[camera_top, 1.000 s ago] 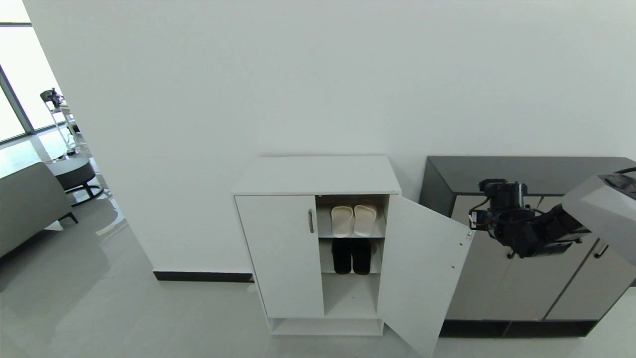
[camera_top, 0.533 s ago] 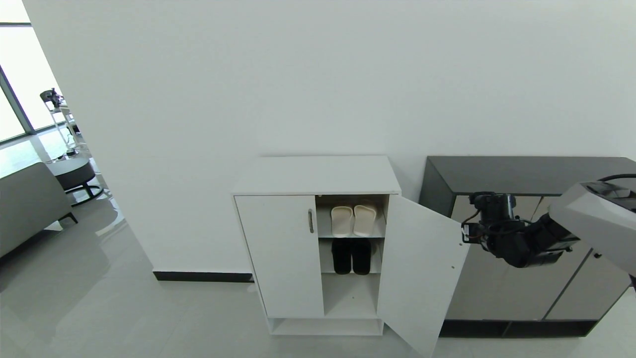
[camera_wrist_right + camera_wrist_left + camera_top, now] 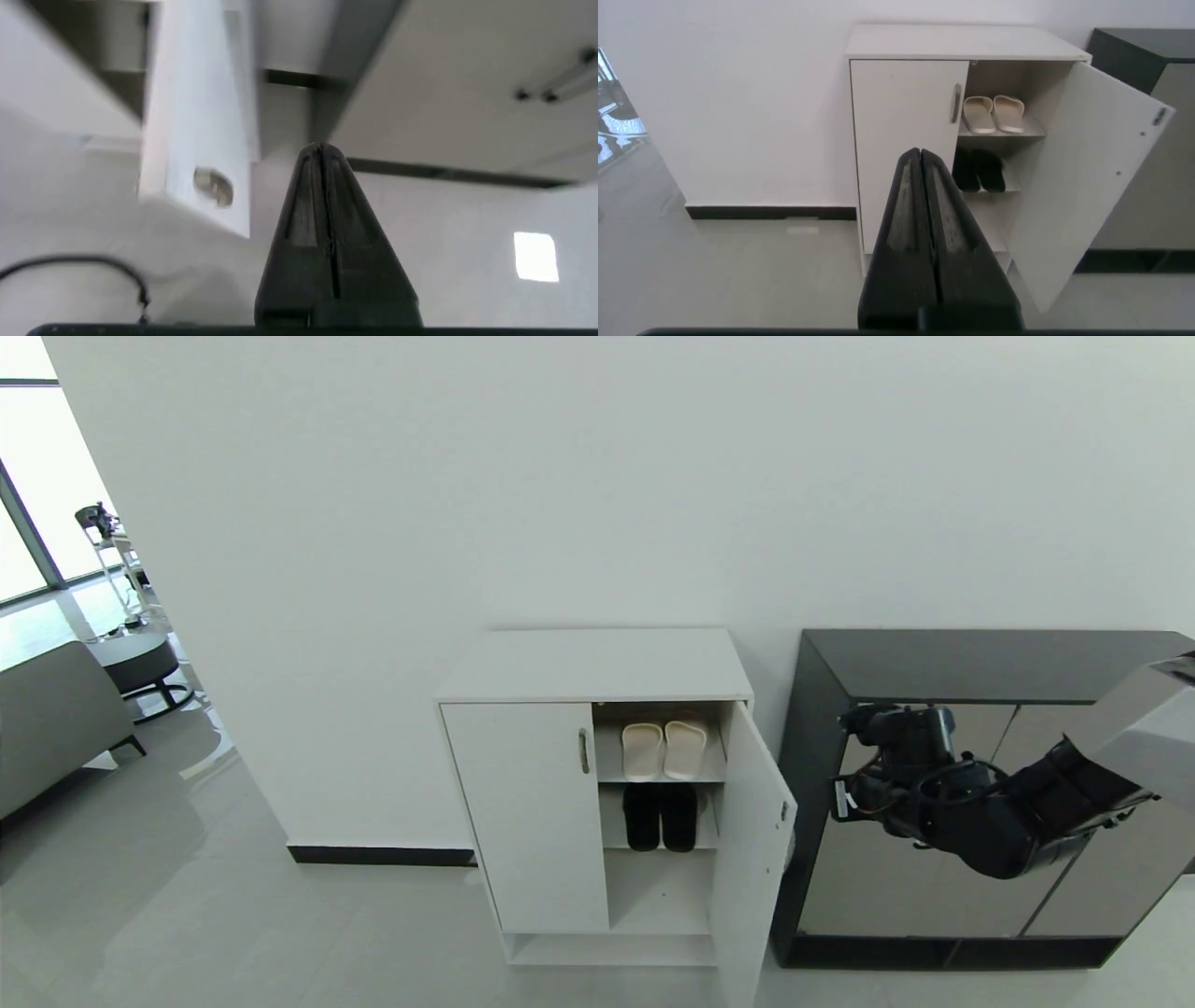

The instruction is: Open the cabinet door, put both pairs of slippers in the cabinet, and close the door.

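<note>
Two pairs: the cream pair (image 3: 664, 749) lay on the top shelf and the black pair (image 3: 660, 816) on the shelf below, both inside the white cabinet (image 3: 594, 665).
Door: the right door (image 3: 758, 859) stood open, hinged on the cabinet's right side; the left door (image 3: 527, 812) was shut.
Right arm: the right pincer (image 3: 318, 154) was pressed closed on nothing, just right of the open door and in front of the dark cabinet (image 3: 980, 663); contact with the door could not be told.
Left arm: the left pincer (image 3: 922, 163) was closed and empty, well back from the cabinet.
Stage: stowing looked done; closing remained.
Handling: the door seemed a light, stiff, smooth panel, best pushed on its outer face near the free edge, where a closed tip might slide.
</note>
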Available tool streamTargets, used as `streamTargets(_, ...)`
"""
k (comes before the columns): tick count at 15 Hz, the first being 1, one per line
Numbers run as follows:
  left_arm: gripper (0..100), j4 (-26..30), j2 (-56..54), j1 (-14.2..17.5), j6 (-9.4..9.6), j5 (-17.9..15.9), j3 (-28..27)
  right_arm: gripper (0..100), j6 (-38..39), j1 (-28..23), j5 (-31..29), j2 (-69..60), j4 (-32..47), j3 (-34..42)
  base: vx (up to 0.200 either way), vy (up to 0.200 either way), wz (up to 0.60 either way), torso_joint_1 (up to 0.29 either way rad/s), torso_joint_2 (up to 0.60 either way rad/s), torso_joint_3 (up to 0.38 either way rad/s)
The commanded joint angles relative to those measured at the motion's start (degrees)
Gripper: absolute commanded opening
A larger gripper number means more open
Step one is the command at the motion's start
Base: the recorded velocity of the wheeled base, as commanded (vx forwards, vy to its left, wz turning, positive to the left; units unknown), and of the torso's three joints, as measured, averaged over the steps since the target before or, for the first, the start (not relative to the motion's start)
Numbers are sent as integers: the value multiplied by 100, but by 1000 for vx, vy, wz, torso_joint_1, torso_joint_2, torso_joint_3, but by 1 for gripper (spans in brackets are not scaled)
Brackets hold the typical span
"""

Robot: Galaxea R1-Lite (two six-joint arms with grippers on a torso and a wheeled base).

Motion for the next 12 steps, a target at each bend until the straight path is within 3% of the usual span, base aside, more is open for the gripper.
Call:
streamTargets(1,0,-1,7,0,-2,1,0,0,-5,168,12,-480,-4,204,0,0,0,0,0,0)
streamTargets(12,0,-1,7,0,-2,1,0,0,-31,255,-6,-366,-215,354,0,0,0,0,0,0)
